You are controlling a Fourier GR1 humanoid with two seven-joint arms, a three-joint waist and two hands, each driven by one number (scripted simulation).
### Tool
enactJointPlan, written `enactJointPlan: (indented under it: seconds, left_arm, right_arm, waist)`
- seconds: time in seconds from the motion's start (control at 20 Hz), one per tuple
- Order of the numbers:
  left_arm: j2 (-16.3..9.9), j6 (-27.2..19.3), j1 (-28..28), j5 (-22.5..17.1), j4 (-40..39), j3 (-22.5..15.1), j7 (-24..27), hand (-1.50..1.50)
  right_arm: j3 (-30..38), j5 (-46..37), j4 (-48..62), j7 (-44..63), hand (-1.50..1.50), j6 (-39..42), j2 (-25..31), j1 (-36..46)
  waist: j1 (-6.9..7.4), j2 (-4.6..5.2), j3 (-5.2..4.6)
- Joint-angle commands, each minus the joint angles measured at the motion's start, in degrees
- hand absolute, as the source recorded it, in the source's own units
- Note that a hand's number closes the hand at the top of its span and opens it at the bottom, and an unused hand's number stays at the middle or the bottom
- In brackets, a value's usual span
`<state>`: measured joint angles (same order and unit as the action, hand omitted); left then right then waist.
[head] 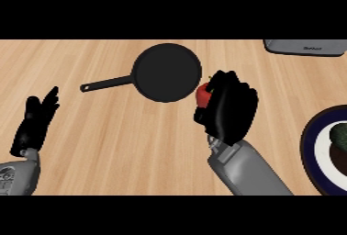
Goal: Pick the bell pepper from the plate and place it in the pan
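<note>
A black pan (166,71) lies on the wooden counter at upper centre, its handle (105,84) pointing left. My right hand (227,108) hovers just right of the pan's rim, fingers curled round a red bell pepper (202,93), of which only a small part shows at the hand's left side. The plate (311,151), white with a dark blue rim, sits at the right edge and is partly cut off. My left hand (35,123) rests open at the lower left, fingers up.
A dark green item (338,137) lies on the plate. A grey appliance (305,47) sits at the counter's top right corner. Bare wood stretches between the two hands.
</note>
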<state>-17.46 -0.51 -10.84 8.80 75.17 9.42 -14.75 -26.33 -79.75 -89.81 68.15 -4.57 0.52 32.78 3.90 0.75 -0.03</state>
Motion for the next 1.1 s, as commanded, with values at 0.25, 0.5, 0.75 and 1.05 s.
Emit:
enactJointPlan:
  seconds: [0.25,0.5,0.75,1.05]
  left_arm:
    - [0.3,0.2,-1.6,-0.1,-1.4,0.0,-0.8,0.0]
    - [0.4,1.1,-3.0,0.0,-1.0,-0.9,0.2,0.0]
    - [1.1,0.4,-2.9,1.0,-1.4,-1.7,1.7,0.0]
    - [0.7,1.1,-4.6,0.6,-1.1,-1.7,0.5,0.0]
  right_arm:
    - [9.5,9.0,19.3,6.9,1.5,-15.9,-0.5,11.8]
    - [15.2,12.7,32.5,-0.7,1.5,-23.8,-0.5,14.4]
    - [18.5,17.7,42.9,-5.4,1.5,-29.2,-0.5,19.9]
    - [22.2,28.4,48.9,-12.6,-1.5,-39.2,-0.5,20.4]
  waist:
    - [0.57,0.57,0.06]
    - [2.01,1.48,0.13]
    - [3.83,1.91,0.12]
    - [5.19,2.28,0.28]
